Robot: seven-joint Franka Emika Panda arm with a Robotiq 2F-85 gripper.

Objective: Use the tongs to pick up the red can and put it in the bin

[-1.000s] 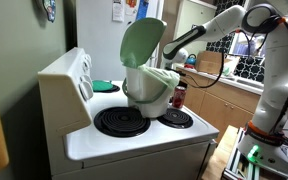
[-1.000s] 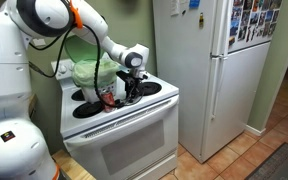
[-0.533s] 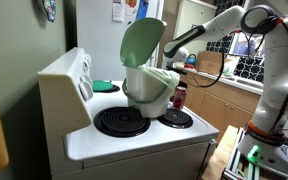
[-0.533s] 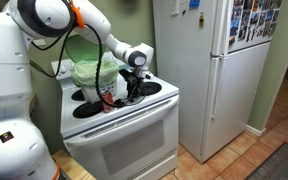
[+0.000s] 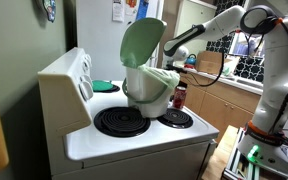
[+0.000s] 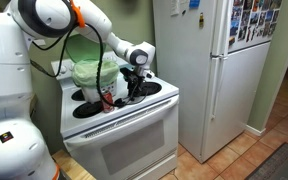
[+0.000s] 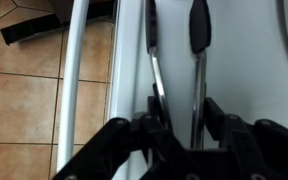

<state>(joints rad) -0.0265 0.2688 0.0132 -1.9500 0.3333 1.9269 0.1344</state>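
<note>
In the wrist view my gripper (image 7: pixel 177 118) is part open, holding the tongs (image 7: pixel 198 45). Their two thin silver arms run up and away from my fingers, with nothing between them where they show. In an exterior view the gripper (image 6: pixel 136 76) hangs over the stove's front, right of the bin (image 6: pixel 88 72), and the tongs (image 6: pixel 131 92) point down at the cooktop. The red can (image 5: pixel 179 96) stands upright on the stove, close beside the white bin (image 5: pixel 150 92). The bin's pale-green lid (image 5: pixel 142 42) stands open. The can does not show in the wrist view.
The white stove (image 5: pixel 134 140) has dark coil burners (image 5: pixel 120 121) and a raised back panel (image 5: pixel 69 80). A tall fridge (image 6: pixel 214 70) stands beside the stove. The wrist view looks down past the oven door handle (image 7: pixel 74 80) to the tile floor (image 7: pixel 24 100).
My gripper with the tongs has shifted slightly towards the fridge side. The can and the bin have not moved.
</note>
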